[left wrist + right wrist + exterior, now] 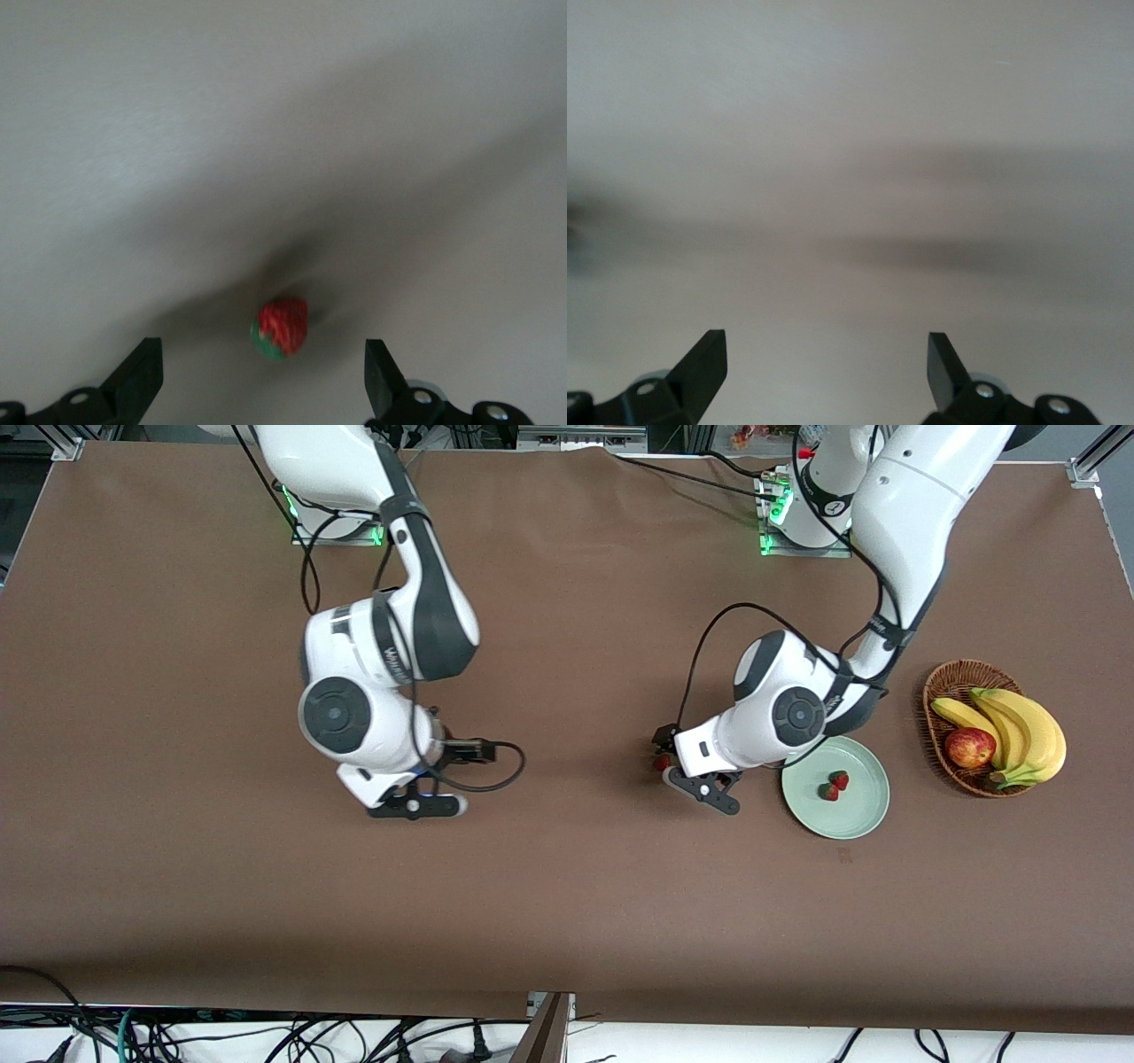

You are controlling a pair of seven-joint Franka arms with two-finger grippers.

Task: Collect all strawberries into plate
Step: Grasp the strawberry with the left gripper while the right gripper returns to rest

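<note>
Cables [266,1036] and a bench edge run along the frame's lower edge, nearest your camera. Progress: 2 of 3 strawberries [833,786] lie in the plate [864,819]; you've 1 left. Third strawberry [283,328] sits on the table, beside the plate toward the right arm's end, under the left gripper [700,784], fingers apart, not yet on it. Right gripper [416,806] hangs over bare table, fingers apart, holding nothing; that arm is moving. Surface: brown cloth [567,912], flat. Basket [943,682] w/ bananas [1032,731] and apple [969,747] stands by the plate; not part of your job.
</note>
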